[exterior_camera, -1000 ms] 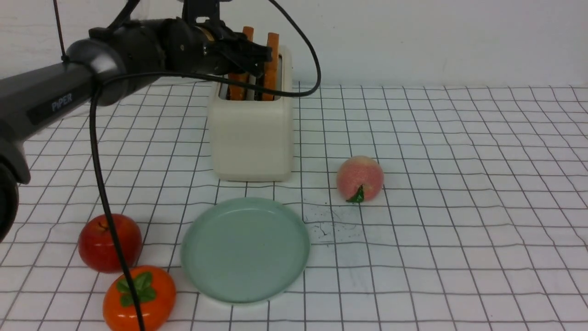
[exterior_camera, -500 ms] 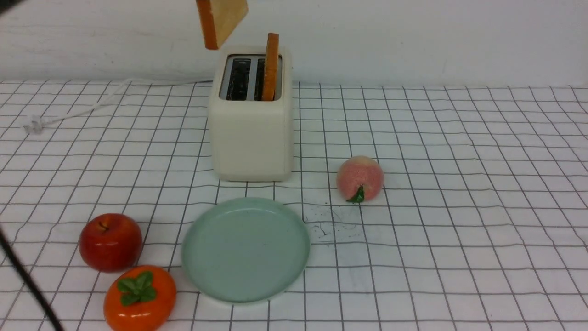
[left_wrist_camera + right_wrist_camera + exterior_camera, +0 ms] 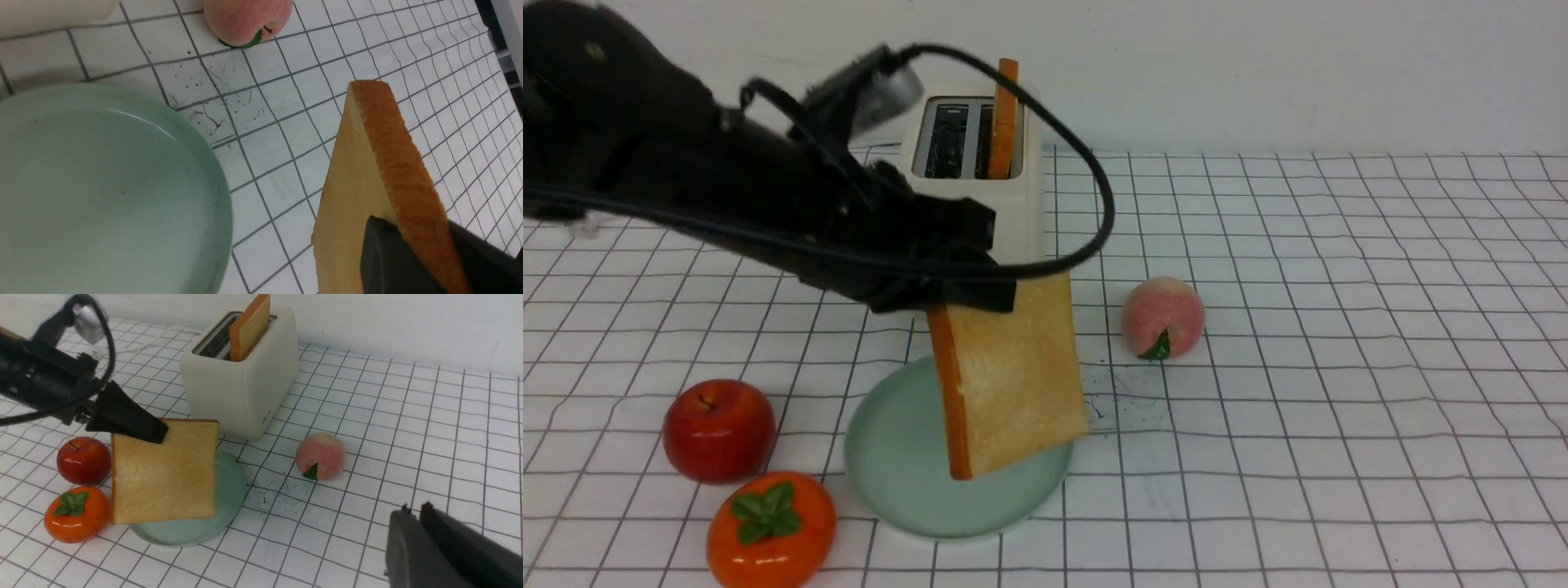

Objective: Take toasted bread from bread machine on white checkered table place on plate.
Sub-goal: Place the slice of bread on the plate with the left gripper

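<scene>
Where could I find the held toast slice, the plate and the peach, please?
held toast slice [image 3: 1017, 376], front view, middle of its golden face.
plate [image 3: 894, 465], front view, bare floor beside the toast.
peach [image 3: 1164, 314], front view, middle of its pink skin.

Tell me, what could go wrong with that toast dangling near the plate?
The left end effector pinches the toast by one top corner only, so it might slip or swing. It hangs upright near the right edge of the plate; dropped like this, it could tip onto the table.
</scene>
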{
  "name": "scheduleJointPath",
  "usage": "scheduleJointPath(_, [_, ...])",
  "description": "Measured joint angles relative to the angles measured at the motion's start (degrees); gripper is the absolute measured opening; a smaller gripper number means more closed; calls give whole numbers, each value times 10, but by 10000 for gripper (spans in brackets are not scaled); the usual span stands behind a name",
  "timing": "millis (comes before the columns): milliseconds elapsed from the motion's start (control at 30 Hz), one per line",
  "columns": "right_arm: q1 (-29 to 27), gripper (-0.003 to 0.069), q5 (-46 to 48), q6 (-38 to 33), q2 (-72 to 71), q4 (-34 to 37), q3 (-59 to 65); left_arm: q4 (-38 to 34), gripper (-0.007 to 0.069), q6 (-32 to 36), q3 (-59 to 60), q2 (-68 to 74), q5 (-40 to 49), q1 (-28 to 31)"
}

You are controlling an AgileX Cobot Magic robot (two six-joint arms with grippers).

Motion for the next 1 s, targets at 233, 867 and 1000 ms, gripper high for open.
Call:
scheduleJointPath(233, [0, 41, 23, -1, 0, 18, 0, -52, 106, 47, 20, 81, -40, 0])
scheduleJointPath(867, [0, 42, 42, -1, 0, 32, 0, 9, 106, 22, 20, 78, -53, 32])
scheduleJointPath(1000, [0, 42, 42, -1, 0, 32, 0, 8, 106, 21, 20, 110, -64, 29])
